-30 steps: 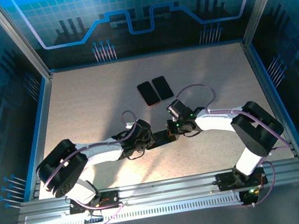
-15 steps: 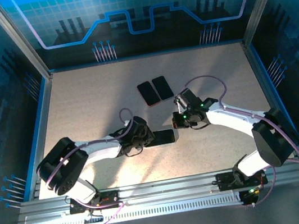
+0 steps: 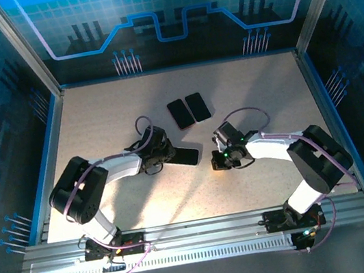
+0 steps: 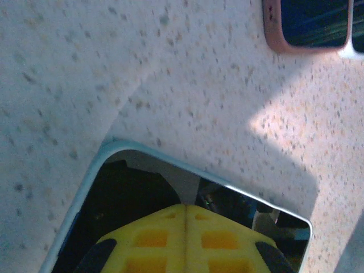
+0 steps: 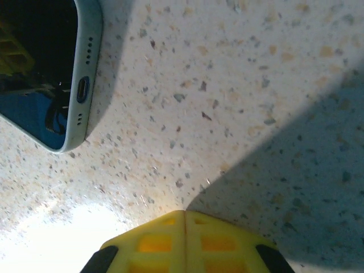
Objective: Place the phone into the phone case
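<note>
Top external view shows the phone (image 3: 186, 155) lying flat on the table (image 3: 97, 122), apart from the pink-edged phone farther back, with the left gripper (image 3: 172, 155) clenched shut over it and the right gripper (image 3: 218, 164) clenched empty just beside it.

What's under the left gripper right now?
A light-edged phone lies on the table beneath the shut left gripper. Its dark screen shows around the fingertips; the strip below them is covered, so I cannot tell whether they touch it.
</note>
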